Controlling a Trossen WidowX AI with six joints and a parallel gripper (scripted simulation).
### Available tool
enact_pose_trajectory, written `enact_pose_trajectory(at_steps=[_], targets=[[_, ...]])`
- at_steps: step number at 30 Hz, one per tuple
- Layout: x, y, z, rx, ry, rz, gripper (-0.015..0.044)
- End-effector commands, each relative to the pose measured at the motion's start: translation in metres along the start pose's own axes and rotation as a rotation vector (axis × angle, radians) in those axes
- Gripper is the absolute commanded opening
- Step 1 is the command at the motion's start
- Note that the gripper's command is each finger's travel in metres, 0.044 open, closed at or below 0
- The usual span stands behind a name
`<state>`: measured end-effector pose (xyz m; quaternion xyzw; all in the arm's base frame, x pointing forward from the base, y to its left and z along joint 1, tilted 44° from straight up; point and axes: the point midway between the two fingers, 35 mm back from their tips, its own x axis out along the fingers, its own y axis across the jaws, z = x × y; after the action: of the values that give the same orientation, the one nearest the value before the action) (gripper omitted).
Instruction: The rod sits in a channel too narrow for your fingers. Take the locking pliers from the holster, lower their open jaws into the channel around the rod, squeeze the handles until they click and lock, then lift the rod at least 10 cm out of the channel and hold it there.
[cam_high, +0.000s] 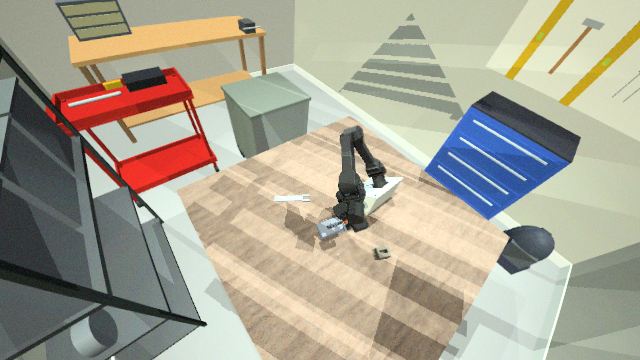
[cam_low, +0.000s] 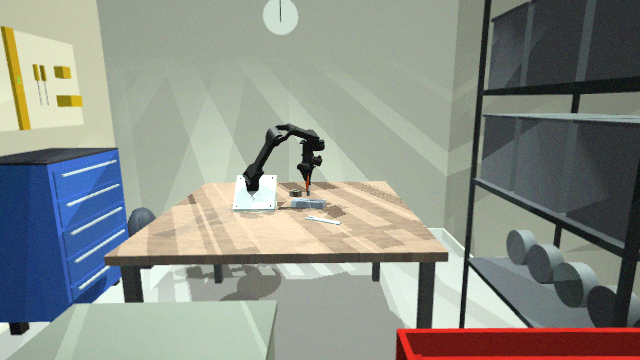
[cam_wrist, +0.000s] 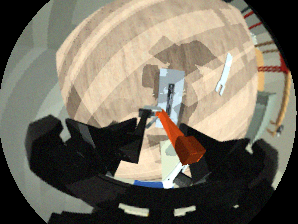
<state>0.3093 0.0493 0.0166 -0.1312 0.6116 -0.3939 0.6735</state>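
With the orange-and-black-handled locking pliers (cam_high: 348, 225) (cam_low: 309, 187) (cam_wrist: 173, 132) held in the black parallel-jaw gripper (cam_high: 344, 216) (cam_low: 308, 175) (cam_wrist: 158, 123) above the pale grey slotted block (cam_high: 326, 231) (cam_low: 300, 204) (cam_wrist: 165, 80), misaligned lowering could jam their jaws on its rim.

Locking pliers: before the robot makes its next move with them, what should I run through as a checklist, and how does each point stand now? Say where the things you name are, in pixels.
1. Locking pliers (cam_low: 308, 184) (cam_wrist: 173, 131) out of the holster (cam_high: 378, 256) (cam_low: 295, 193): ok.
2. Gripper (cam_low: 307, 174) (cam_wrist: 158, 123) has the pliers between its fingers: ok.
3. Pliers' handles, one orange and one black, spread apart: ok.
4. Slotted grey block (cam_high: 327, 230) (cam_low: 300, 204) (cam_wrist: 164, 75) lying flat on the table: ok.
5. Pliers' jaws lined up with the block's channel: cannot tell; the views do not settle their depth.
6. Rod seated in the channel: cannot tell; the dark slot hides the detail.
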Motion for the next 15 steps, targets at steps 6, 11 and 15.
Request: enact_pose_trajectory(at_steps=[6,11,15], targets=[[-0.001,-0.018,0.008,-0.021,-0.011,-0.003,0.0316],[0.001,-0.028,0.011,-0.029,-0.011,-0.008,0.0316],[0.002,-0.036,0.014,-0.035,-0.011,-0.012,0.0316]])
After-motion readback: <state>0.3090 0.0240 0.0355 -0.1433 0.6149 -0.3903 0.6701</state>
